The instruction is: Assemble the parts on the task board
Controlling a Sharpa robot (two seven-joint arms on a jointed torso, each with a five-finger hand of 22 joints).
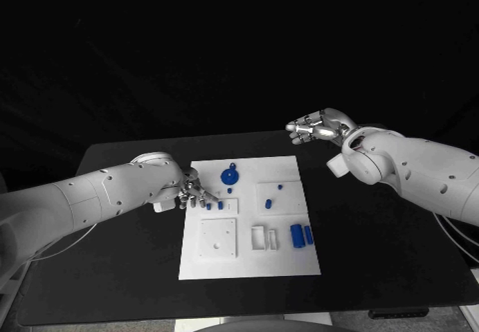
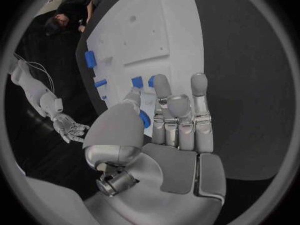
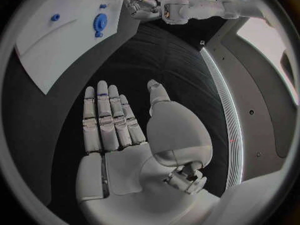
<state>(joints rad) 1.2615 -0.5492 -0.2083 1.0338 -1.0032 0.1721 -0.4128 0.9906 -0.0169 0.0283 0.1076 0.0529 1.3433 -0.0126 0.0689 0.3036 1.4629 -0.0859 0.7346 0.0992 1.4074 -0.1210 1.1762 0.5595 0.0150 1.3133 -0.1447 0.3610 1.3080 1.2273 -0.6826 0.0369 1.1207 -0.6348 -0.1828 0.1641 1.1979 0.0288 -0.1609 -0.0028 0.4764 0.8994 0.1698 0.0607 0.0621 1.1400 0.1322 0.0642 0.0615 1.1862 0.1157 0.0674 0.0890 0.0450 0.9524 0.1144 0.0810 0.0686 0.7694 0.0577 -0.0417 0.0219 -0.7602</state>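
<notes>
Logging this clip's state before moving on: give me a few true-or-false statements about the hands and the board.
1. The left hand is at the white board's edge. True.
2. The right hand holds a blue part. False: it is open, holding nothing, off the board.
3. A blue gear lies on the board. True.
4. The board hangs off the table. False: it lies flat in the middle.

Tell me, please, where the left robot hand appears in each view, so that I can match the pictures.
Head view: the left robot hand is at the task board's left edge, beside small blue parts.
Left wrist view: the left robot hand fills the circle's middle, fingertips over the task board.
Right wrist view: the left robot hand is distant, across the task board.
Shared landmark: the white task board.
</notes>
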